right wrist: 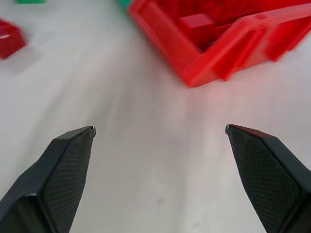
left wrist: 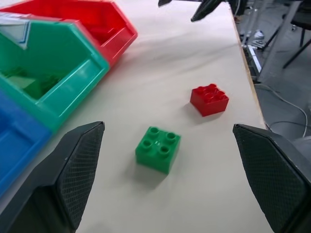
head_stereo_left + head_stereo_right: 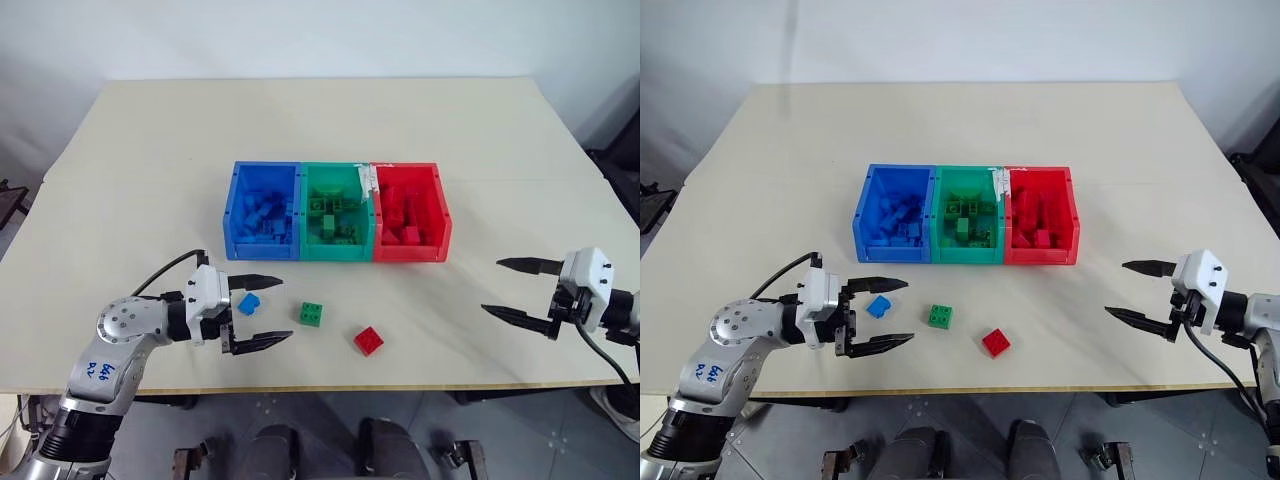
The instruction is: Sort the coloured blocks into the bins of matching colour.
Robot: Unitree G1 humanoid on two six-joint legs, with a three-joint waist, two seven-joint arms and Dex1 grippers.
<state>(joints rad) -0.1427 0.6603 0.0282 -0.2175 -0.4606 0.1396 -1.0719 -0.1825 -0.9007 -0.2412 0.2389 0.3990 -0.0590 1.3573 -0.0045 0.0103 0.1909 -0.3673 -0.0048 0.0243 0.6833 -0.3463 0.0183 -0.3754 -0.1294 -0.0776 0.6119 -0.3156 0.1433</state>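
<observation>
Three bins sit side by side mid-table, blue bin [image 3: 264,211], green bin [image 3: 337,212] and red bin [image 3: 410,212], all holding bricks already. Toward the table's [image 3: 150,150] front edge lie a blue block [image 3: 248,303], a green block [image 3: 312,314] and a red block [image 3: 368,340]. The left gripper [image 3: 262,311] spreads wide above the blue one (not touching it); the right gripper [image 3: 524,290] hangs released, empty, near the right edge.

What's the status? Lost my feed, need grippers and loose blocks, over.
Left gripper open, empty, above blue block. Right gripper open, empty, off to the side of red bin. Green block, red block loose on table. Nothing blocking.
</observation>
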